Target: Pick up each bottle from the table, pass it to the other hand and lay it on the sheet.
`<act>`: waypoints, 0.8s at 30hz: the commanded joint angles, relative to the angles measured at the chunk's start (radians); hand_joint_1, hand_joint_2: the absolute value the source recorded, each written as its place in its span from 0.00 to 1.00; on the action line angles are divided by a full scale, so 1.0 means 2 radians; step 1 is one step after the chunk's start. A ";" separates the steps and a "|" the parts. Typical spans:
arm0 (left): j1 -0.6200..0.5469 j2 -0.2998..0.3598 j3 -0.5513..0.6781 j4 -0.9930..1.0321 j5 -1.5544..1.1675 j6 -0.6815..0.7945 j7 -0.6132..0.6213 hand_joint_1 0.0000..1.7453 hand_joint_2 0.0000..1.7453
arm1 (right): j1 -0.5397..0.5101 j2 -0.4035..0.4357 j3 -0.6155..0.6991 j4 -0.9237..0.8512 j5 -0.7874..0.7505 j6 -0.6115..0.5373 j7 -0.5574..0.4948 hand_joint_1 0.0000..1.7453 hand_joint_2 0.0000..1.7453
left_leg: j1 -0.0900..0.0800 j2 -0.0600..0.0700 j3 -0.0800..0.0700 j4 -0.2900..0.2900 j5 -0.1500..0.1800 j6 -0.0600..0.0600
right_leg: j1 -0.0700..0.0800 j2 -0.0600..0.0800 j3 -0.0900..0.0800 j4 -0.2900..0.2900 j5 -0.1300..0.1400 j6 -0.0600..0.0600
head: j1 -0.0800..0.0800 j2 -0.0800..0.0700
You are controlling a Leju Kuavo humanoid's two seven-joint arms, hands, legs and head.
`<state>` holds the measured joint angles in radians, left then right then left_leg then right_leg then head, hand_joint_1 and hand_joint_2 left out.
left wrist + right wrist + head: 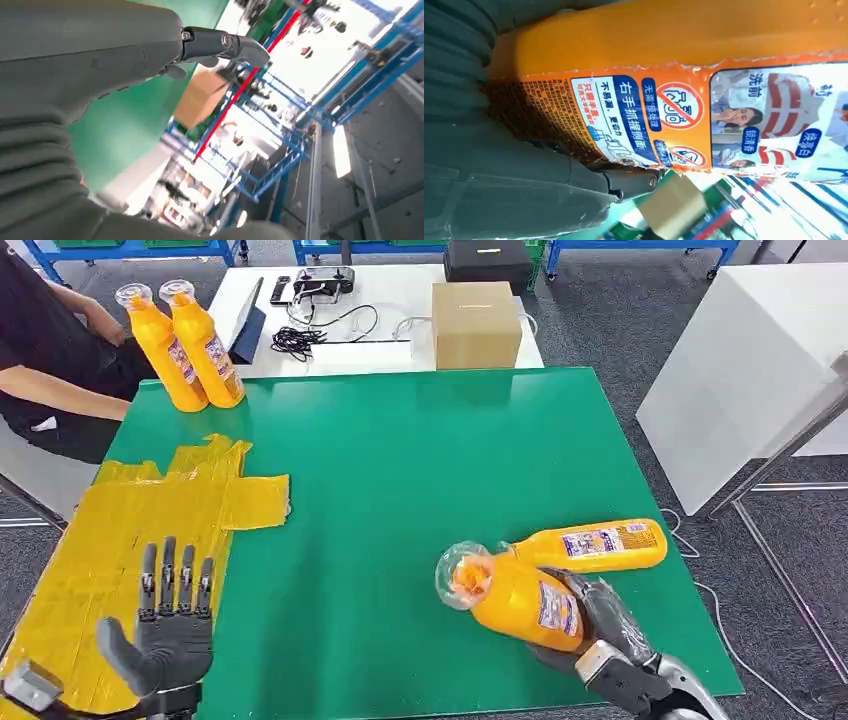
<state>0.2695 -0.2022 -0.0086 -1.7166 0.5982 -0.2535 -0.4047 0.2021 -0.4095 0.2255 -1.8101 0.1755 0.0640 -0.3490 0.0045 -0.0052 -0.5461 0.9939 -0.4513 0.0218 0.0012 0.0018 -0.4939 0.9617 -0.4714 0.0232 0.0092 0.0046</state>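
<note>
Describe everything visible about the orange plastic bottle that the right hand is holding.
The orange plastic bottle has a smooth, glossy body, a clear cap end and a printed label with blue and white panels, Chinese text and red prohibition signs. It is tilted, its cap end pointing toward the robot's left, near the right front of the green table. The right hand grips its lower body. A second bottle lies just behind it.
</note>
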 commanded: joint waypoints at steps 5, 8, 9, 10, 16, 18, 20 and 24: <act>-0.044 0.050 -0.146 0.027 -0.030 0.061 -0.025 0.00 1.00 | -0.105 0.127 0.029 0.069 -0.001 -0.012 0.014 1.00 1.00 | -0.001 0.001 0.000 -0.001 0.000 0.000 | -0.001 0.001 0.000 -0.001 0.001 0.000 | 0.000 0.000; -0.049 0.048 -0.151 0.032 -0.034 0.065 -0.026 0.00 1.00 | -0.113 0.133 0.037 0.078 0.003 -0.019 0.016 1.00 1.00 | 0.000 0.002 0.000 -0.001 0.000 -0.001 | -0.001 0.002 0.000 -0.001 0.001 0.000 | 0.000 0.000; -0.049 0.048 -0.151 0.032 -0.034 0.065 -0.026 0.00 1.00 | -0.113 0.133 0.037 0.078 0.003 -0.019 0.016 1.00 1.00 | 0.000 0.002 0.000 -0.001 0.001 -0.001 | 0.000 0.001 0.000 -0.001 0.001 0.000 | 0.000 0.000; -0.049 0.049 -0.152 0.032 -0.034 0.066 -0.027 0.00 1.00 | -0.112 0.129 0.039 0.076 0.002 -0.021 0.016 1.00 1.00 | 0.000 0.001 0.000 -0.001 0.001 -0.001 | 0.000 0.001 0.000 -0.001 0.001 0.000 | 0.000 0.000; -0.088 0.032 -0.172 0.056 -0.118 0.145 -0.042 0.00 1.00 | -0.185 0.150 0.077 0.161 0.002 -0.047 0.059 1.00 1.00 | -0.001 0.002 -0.001 0.000 0.000 0.000 | -0.001 0.002 -0.001 0.000 0.001 0.000 | 0.000 0.000; -0.097 0.032 -0.180 0.069 -0.124 0.147 -0.043 0.00 1.00 | -0.214 0.167 0.096 0.199 0.000 -0.047 0.065 1.00 1.00 | 0.000 0.002 -0.001 -0.001 0.001 0.000 | -0.001 0.002 -0.002 0.000 0.001 0.000 | 0.000 0.000; -0.102 0.032 -0.183 0.077 -0.127 0.149 -0.044 0.00 1.00 | -0.234 0.181 0.118 0.231 0.002 -0.048 0.073 1.00 1.00 | 0.000 0.002 -0.001 -0.001 0.001 0.000 | -0.001 0.002 -0.001 0.000 0.001 0.000 | 0.000 0.000; -0.106 0.033 -0.187 0.080 -0.131 0.151 -0.045 0.00 1.00 | -0.252 0.199 0.140 0.261 0.004 -0.055 0.079 1.00 1.00 | 0.000 0.004 -0.001 -0.001 0.001 -0.001 | 0.000 0.003 -0.002 -0.001 0.002 0.000 | 0.000 0.000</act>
<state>0.1206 -0.1503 -0.3422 -1.6613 0.3445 0.0397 -0.4917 -0.1428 -0.1045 0.3804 -1.5487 0.1812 -0.0240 -0.2113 0.0037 -0.0056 -0.5503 0.9942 -0.4492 0.0217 -0.0001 0.0014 -0.4971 0.9627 -0.4706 0.0240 0.0099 0.0046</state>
